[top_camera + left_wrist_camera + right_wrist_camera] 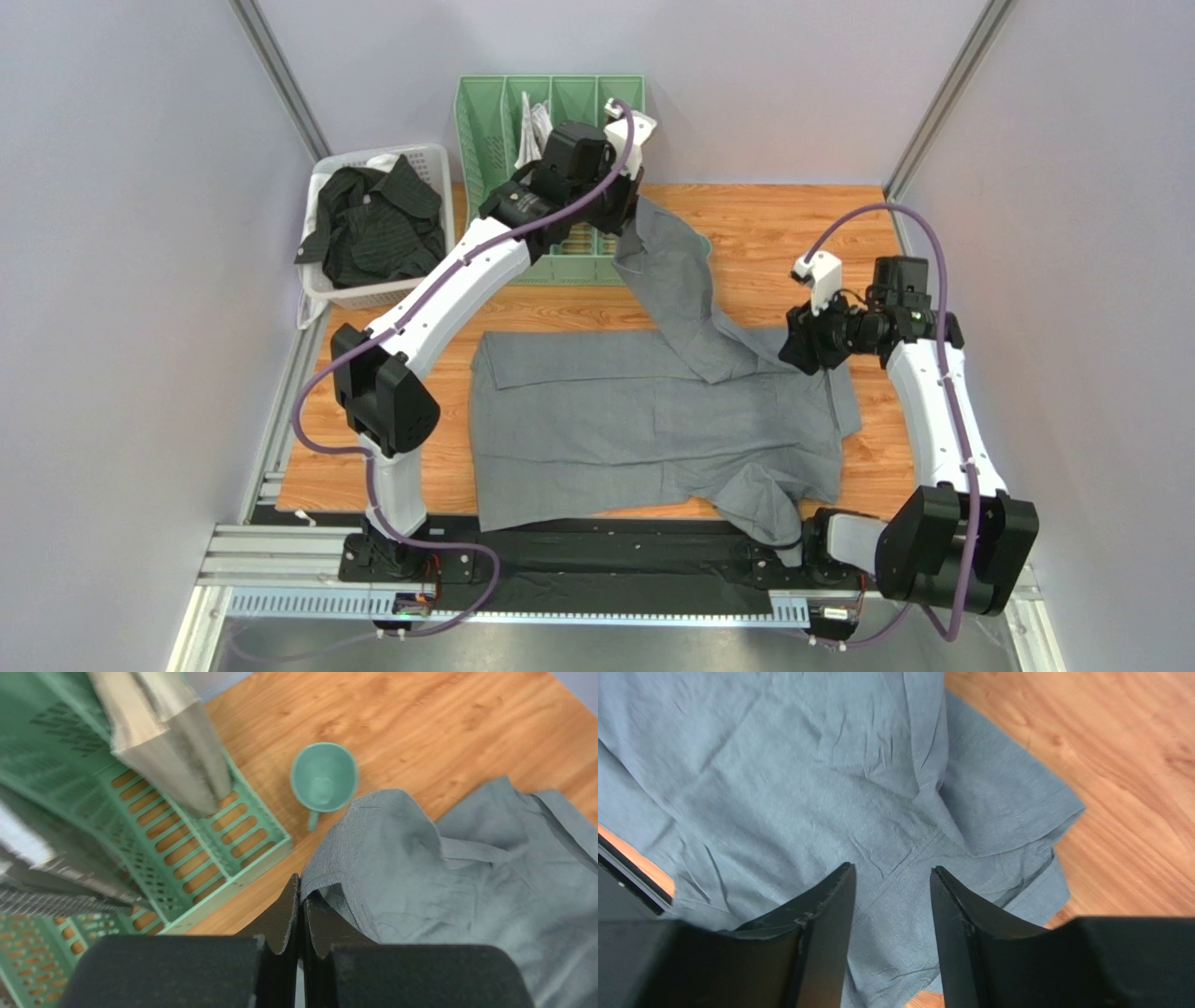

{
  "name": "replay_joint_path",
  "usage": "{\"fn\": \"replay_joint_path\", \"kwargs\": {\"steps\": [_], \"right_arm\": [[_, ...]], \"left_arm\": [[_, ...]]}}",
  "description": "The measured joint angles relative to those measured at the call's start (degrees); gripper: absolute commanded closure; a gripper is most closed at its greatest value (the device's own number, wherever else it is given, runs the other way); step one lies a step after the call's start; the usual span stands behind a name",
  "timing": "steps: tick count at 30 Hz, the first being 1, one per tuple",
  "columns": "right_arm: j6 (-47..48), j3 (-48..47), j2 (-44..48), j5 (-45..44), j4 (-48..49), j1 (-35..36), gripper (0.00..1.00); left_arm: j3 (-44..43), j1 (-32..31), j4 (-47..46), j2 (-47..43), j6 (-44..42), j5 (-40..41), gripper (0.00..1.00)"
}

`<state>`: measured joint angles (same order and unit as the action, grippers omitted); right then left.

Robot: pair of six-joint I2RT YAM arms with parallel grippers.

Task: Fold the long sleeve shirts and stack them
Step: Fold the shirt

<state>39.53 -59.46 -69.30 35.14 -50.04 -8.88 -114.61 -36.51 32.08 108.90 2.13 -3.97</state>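
The mid-grey long sleeve shirt (631,420) lies spread on the wooden table. One sleeve (673,280) runs up and back to my left gripper (627,210), which is shut on the sleeve's cuff (351,847) and holds it raised beside the green rack. My right gripper (807,343) is open, its jaws apart just above the shirt's shoulder and collar area (892,833), holding nothing. The black striped shirt (372,224) lies crumpled in the white basket at the back left.
A green slotted file rack (505,140) with folded clothes stands at the back centre, right under my left arm. A small green cup (323,784) sits on the wood next to the rack. A white basket (428,154) stands at the back left. Grey walls close in both sides.
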Motion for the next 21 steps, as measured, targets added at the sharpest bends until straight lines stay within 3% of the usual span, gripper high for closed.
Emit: {"fn": "replay_joint_path", "kwargs": {"steps": [5,15,19,21], "right_arm": [[4.4,6.2,-0.1,-1.1,4.2,2.2,0.47],[6.6,4.0,-12.5,-4.0,11.0,5.5,0.47],[6.8,3.9,-15.3,-6.2,13.9,5.8,0.51],[6.8,3.8,-16.3,-7.4,14.8,5.8,0.58]], "left_arm": [[-0.3,3.4,0.5,0.3,3.0,0.9,1.0],[-0.3,3.5,0.5,0.3,4.0,-2.1,1.0],[-0.3,3.8,0.5,0.3,4.0,-3.5,1.0],[-0.2,3.9,0.3,0.3,3.9,-4.8,1.0]]}}
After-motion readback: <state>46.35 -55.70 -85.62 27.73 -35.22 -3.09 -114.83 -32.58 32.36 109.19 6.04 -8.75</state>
